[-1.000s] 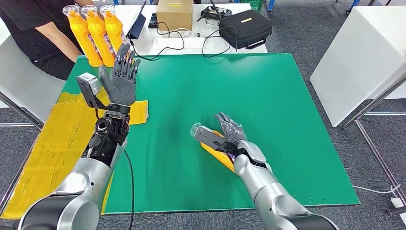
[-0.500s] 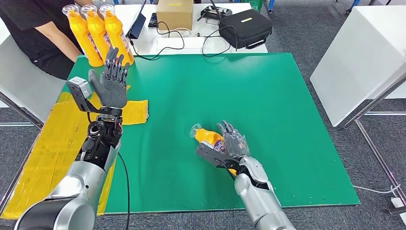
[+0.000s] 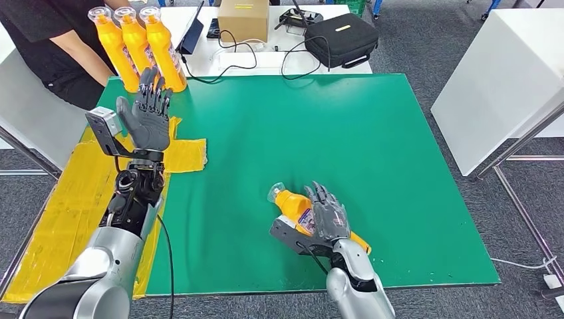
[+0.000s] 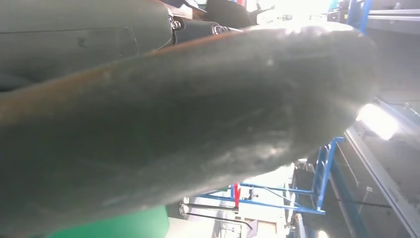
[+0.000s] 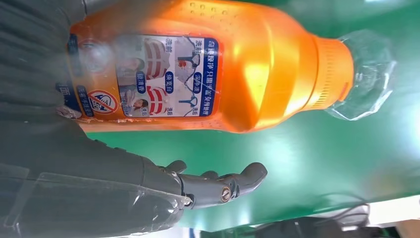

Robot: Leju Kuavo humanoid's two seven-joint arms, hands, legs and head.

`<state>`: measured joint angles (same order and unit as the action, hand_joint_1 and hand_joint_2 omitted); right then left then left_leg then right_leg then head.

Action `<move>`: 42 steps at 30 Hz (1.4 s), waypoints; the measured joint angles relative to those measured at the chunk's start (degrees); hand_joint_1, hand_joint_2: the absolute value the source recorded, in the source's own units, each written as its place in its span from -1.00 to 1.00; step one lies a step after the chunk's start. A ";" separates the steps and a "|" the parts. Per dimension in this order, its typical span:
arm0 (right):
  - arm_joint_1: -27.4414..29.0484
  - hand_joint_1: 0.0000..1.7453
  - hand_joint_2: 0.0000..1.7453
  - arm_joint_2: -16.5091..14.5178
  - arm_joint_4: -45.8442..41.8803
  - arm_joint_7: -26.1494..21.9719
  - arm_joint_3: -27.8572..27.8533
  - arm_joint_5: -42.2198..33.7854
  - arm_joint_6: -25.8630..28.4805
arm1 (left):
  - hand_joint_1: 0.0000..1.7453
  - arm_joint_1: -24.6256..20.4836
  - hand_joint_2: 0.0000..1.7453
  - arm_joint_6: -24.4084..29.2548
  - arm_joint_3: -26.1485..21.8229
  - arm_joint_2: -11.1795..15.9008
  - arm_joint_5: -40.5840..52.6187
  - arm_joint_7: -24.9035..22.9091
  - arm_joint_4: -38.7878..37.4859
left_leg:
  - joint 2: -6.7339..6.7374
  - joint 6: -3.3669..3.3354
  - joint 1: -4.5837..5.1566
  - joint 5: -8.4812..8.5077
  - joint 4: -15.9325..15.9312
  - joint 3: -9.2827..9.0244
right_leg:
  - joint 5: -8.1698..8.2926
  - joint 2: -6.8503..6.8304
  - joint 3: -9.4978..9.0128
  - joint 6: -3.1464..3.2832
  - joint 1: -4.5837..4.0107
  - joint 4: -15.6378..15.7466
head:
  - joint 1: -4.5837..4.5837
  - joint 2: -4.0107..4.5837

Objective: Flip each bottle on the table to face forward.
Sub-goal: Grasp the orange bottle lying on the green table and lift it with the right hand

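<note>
An orange bottle (image 3: pixel 290 201) with a clear cap lies on its side on the green table (image 3: pixel 372 133), near the front edge. My right hand (image 3: pixel 326 216) rests over its middle with fingers spread and grips nothing. In the right wrist view the bottle (image 5: pixel 247 74) shows a blue pictogram label, with the fingers (image 5: pixel 218 186) stretched out apart from it. My left hand (image 3: pixel 146 119) is raised above the table's left side, open and upright; it shows close up as a grey blur (image 4: pixel 198 124). Three more orange bottles (image 3: pixel 140 46) stand upright at the far left corner.
A person in black (image 3: pixel 46 46) stands beyond the far left corner, next to the standing bottles. Yellow sheets (image 3: pixel 73 193) cover the table's left strip. A white table (image 3: pixel 266 60) behind holds a cardboard box, a black case and cables. A white cabinet (image 3: pixel 499 86) stands at the right.
My right hand has drawn back toward me; the bottle has shifted slightly nearer. My raised left hand has drifted left and nearer to me.
</note>
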<state>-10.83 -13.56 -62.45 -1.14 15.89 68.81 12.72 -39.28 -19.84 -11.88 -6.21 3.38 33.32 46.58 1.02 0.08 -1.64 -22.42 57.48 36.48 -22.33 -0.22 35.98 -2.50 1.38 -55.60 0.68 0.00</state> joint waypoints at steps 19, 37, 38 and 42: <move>9.47 -1.00 1.00 2.37 -22.47 -5.71 2.90 -5.82 10.65 | -1.00 1.28 -1.00 0.94 0.17 2.53 -3.29 3.82 -2.55 | 0.01 0.01 0.00 -0.02 -0.03 0.13 | -0.01 0.00 0.07 0.00 0.00 -0.01 | -0.01 0.00; 9.58 -1.00 1.00 3.16 -12.55 -3.17 5.14 -5.97 4.28 | -1.00 11.71 -1.00 0.62 -1.52 4.22 -3.91 4.37 6.49 | -0.01 0.02 0.00 -0.04 -0.03 0.16 | -0.08 -0.01 0.11 -0.06 0.00 0.00 | -0.01 0.00; 9.59 -1.00 1.00 3.16 -12.53 -3.16 5.14 -5.96 4.28 | -1.00 11.73 -1.00 0.62 -1.52 4.22 -3.91 4.37 6.49 | -0.01 0.02 0.00 -0.04 -0.03 0.16 | -0.08 -0.01 0.11 -0.06 0.00 0.00 | -0.01 0.00; 9.96 -1.00 1.00 3.15 -11.39 -2.13 5.05 -4.28 4.50 | -1.00 12.93 -1.00 0.58 -2.09 4.27 -3.95 4.19 8.24 | -0.01 0.02 -0.01 -0.04 -0.03 0.16 | -0.07 0.00 0.11 -0.06 0.00 -0.01 | -0.01 0.00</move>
<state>-0.87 -10.41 -73.84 -3.27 20.94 64.53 17.22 -26.35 -19.25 -13.97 -1.94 -0.57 37.50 54.81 1.01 0.11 -1.65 -22.45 57.44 36.64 -22.40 -0.23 36.09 -2.56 1.38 -55.60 0.68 0.00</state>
